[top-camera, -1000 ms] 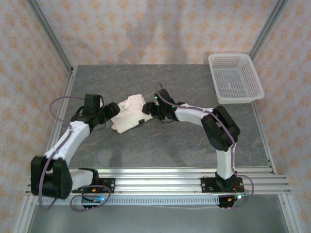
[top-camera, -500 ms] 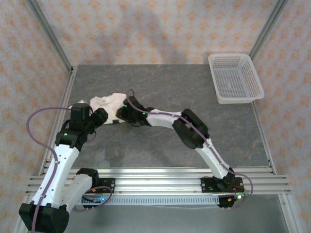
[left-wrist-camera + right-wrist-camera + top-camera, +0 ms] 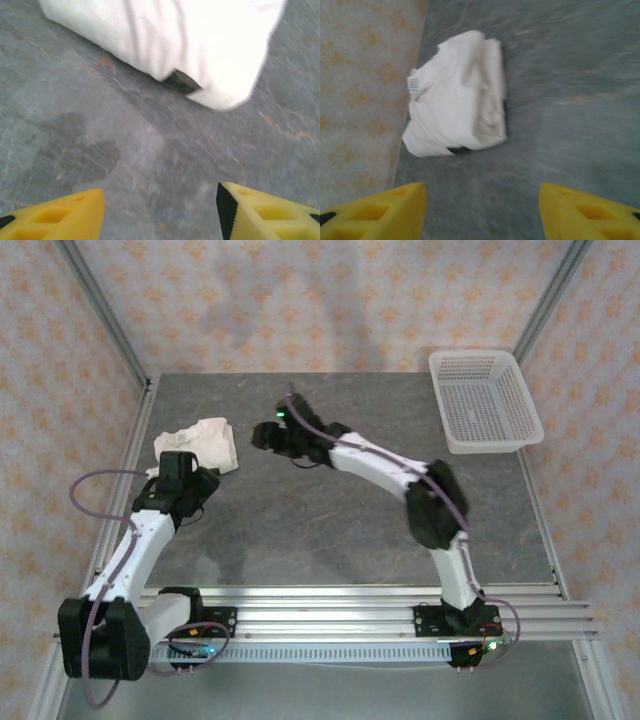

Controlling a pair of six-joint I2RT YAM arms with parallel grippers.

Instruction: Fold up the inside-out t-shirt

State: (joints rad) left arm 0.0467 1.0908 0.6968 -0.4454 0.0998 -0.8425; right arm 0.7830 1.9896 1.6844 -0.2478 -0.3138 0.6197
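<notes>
White and soft, the inside-out t-shirt point(image 3: 203, 441) lies bunched into a rumpled, roughly folded bundle on the grey stone-patterned table point(image 3: 330, 530). Everything else is placed from the shirt.

The patterned side wall point(image 3: 365, 100) stands just to the shirt's left. The white mesh basket point(image 3: 485, 400) sits well apart from it, off to its right and a little farther back.

The left gripper point(image 3: 203, 482) hangs just on the near side of the shirt, pointing toward it. In the left wrist view its yellow fingers point(image 3: 62, 215) stand apart with bare table between them, so the left gripper point(image 3: 160, 192) holds nothing. The shirt point(image 3: 165, 35) lies ahead of the tips and is not touched. A small dark mark point(image 3: 180, 82) peeks out from under the shirt's nearest fold.

The right gripper point(image 3: 266, 434) is to the right of the shirt, near it but clear of the cloth, its arm stretched toward the shirt. In the right wrist view the right gripper point(image 3: 479, 190) also has its jaws apart and empty. The shirt point(image 3: 460, 110) lies ahead of it as a loose rectangle. A small white printed label point(image 3: 413, 82) sits on the edge of the shirt that faces the wall, and a dark patch point(image 3: 460, 149) shows at the edge nearest the fingers.
</notes>
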